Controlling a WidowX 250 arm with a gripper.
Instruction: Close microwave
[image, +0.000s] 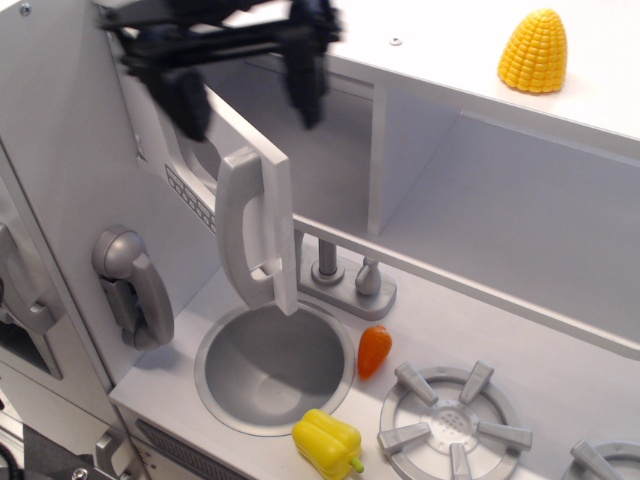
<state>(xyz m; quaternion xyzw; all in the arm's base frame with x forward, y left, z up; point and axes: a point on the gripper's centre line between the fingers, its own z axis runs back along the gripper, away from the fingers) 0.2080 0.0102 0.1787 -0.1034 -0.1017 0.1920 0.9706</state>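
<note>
The microwave (330, 150) is the light grey compartment at the upper left of the toy kitchen. Its door (215, 150) stands roughly halfway swung, sticking out over the sink. The long grey handle (255, 225) faces me, and a row of small buttons (190, 197) shows on the door. My black gripper (248, 92) is at the door's top edge, blurred. Its fingers (305, 85) are spread wide, one on each side of the door's upper part. It holds nothing. The door's window is partly hidden behind the gripper.
A yellow corn cob (533, 50) stands on the top shelf. Below are the round sink (275, 365), faucet (330, 268), an orange vegetable (374, 350), a yellow pepper (327, 443) and a burner (455, 420). A grey phone handset (135, 285) hangs on the left wall.
</note>
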